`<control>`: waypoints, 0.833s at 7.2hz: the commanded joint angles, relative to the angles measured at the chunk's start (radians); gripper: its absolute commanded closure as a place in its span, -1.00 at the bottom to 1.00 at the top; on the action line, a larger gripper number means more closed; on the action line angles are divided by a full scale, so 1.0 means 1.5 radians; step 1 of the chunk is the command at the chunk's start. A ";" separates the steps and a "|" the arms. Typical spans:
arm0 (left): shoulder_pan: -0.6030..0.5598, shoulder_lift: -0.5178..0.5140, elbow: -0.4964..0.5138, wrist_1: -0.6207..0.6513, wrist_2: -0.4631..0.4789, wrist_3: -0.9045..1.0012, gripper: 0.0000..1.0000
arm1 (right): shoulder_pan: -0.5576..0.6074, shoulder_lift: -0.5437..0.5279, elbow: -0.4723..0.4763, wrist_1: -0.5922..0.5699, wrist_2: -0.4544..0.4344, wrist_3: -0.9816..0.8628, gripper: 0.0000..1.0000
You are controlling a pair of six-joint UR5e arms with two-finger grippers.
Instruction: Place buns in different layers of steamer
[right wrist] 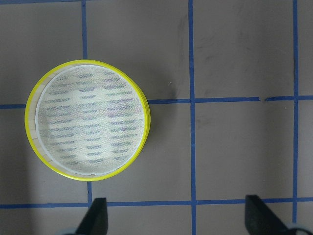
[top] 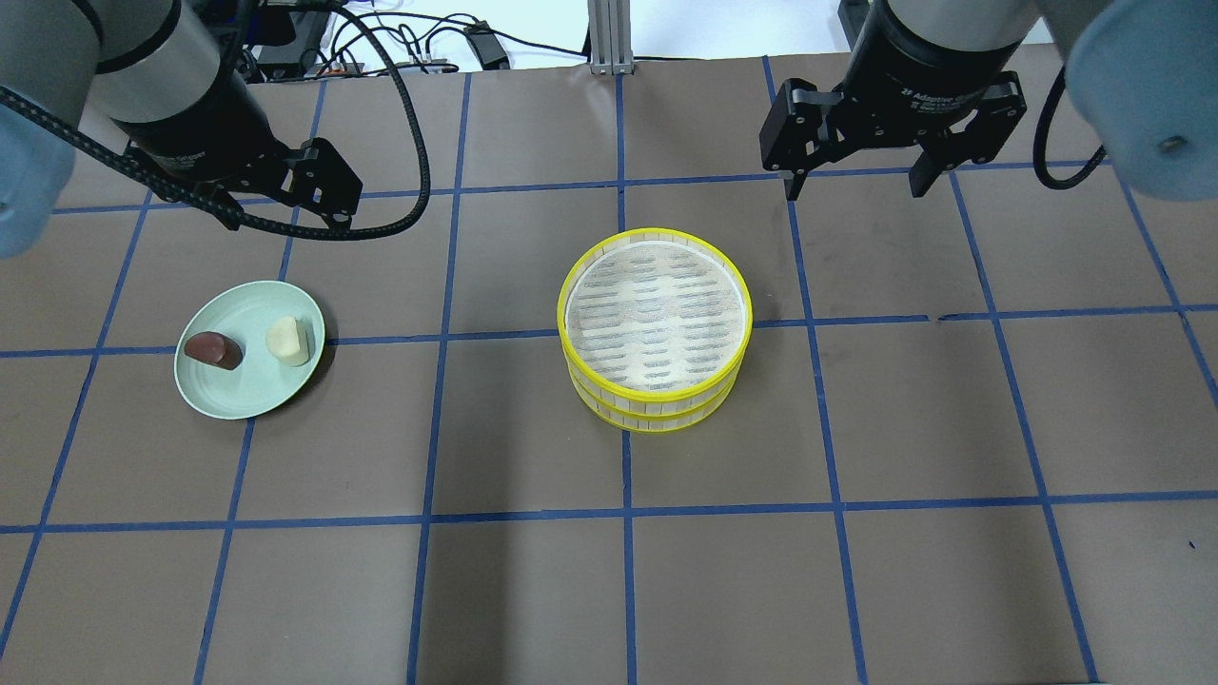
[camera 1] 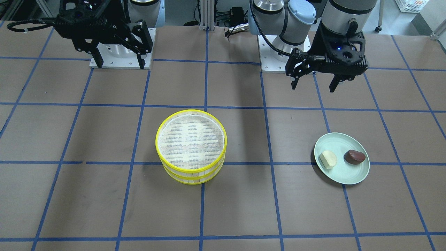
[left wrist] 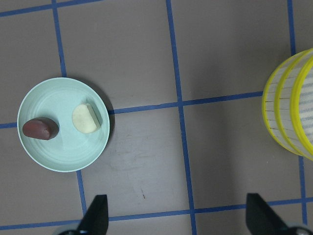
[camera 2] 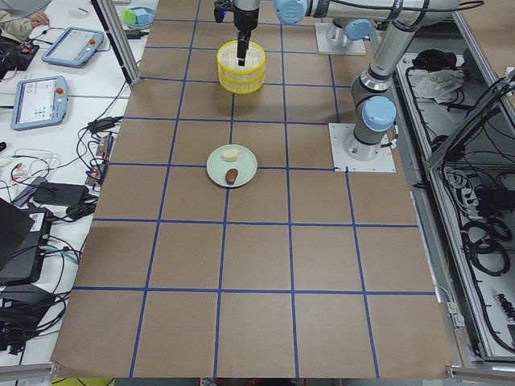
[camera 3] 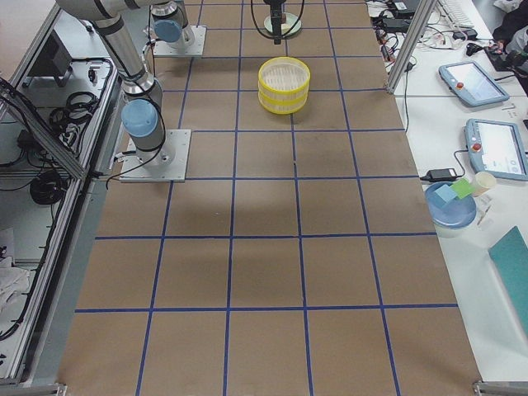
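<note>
Now all lies apart on the table (top: pixel 533 571).
Left gripper (camera 1: pixel 313 85), jaws spread, hangs near the plate (top: pixel 249 400), where the brown bun (top: pixel 213 349) and the white bun (top: pixel 289 341) lie close; the steamer (top: pixel 657 406), two trays stacked, stands in the middle; right gripper (top: pixel 855 185), also spread, hangs to its right.

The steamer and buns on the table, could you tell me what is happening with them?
Nothing is being handled yet. The cream bun and the brown bun lie apart on the green plate, and the steamer sits stacked, its top tray empty. The left hand and the right hand both hang open and empty above the table.
</note>
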 commanded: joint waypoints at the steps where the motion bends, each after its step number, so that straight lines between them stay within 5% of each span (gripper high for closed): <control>1: 0.001 0.001 -0.001 0.000 0.000 0.000 -1.00 | 0.000 0.000 0.000 0.000 0.000 -0.001 -1.00; 6: 0.007 0.001 -0.002 -0.012 0.000 0.005 -1.00 | 0.000 0.001 0.001 -0.001 0.001 0.000 -1.00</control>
